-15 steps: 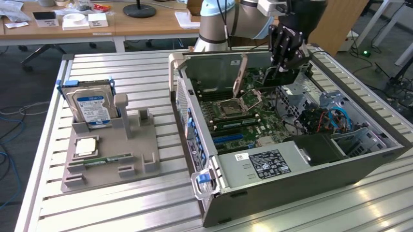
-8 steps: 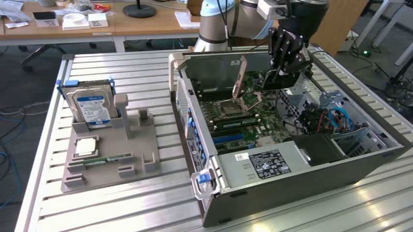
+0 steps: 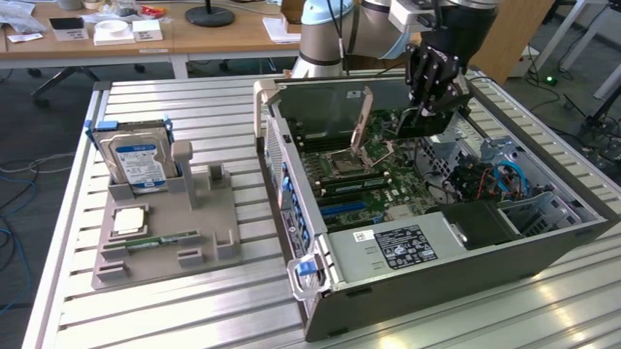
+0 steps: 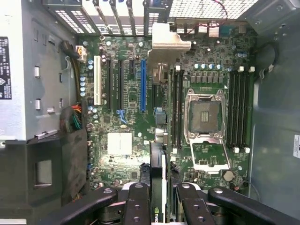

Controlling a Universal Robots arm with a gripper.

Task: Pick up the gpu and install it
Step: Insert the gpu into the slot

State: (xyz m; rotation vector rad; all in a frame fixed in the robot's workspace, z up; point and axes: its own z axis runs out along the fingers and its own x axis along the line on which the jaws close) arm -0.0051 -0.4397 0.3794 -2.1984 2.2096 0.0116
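gpu (image 4: 158,164) in claw (image 4: 162,200) (above motherboard (image 4: 119,140))

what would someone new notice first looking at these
The open computer case in the middle of the exterior view, its motherboard bared, with the gripper above it, shut on the gpu. At the exterior view's left, a blue-labelled hard drive stands in a grey holder.

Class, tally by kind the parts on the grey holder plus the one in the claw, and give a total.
hard drive: 1
memory stick: 1
square chip: 1
gpu: 1
Total: 4
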